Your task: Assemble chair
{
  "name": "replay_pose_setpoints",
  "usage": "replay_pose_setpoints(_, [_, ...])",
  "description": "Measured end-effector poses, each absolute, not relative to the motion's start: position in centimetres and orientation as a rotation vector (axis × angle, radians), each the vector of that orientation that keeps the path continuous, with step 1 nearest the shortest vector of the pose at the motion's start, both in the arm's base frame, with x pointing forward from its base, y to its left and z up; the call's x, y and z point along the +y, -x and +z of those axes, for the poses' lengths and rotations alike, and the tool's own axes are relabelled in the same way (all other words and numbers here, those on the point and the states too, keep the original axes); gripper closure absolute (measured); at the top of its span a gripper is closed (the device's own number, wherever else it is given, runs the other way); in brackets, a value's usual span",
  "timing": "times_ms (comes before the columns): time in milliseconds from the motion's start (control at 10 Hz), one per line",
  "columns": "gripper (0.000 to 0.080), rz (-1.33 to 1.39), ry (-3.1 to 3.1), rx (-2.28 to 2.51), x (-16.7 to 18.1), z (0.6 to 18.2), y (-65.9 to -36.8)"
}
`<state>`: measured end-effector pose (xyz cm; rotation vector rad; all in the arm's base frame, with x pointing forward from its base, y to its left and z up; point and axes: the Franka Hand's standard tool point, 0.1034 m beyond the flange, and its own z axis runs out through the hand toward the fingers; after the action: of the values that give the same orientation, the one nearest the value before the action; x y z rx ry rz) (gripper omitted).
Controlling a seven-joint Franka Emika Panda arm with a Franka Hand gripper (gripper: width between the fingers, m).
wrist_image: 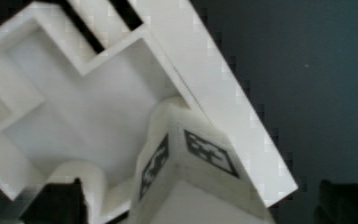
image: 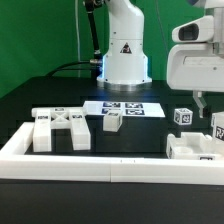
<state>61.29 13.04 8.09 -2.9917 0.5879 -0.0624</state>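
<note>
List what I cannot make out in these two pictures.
Gripper: exterior view, fingertips too small; open or shut unclear.
Block at the exterior view's right edge: cut off by the frame.
Tag on the white part: wrist view, too blurred to read.
Arm: exterior view, top cut off by the upper edge.

Black table [image: 40,100] beneath the gripper [image: 201,104]. Marker board [image: 122,108] lies flat on it, left of the gripper and near the exterior view's middle. Long white rail [image: 100,166] runs lower, nearer the camera. Green backdrop [image: 40,35] and dark cable [image: 72,69] stand beyond.
</note>
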Motion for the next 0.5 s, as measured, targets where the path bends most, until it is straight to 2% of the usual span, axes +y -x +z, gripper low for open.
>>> replay_pose_setpoints(500, [0.0151,-0.079,3.062,-0.021,12.63,7.96,-61.41])
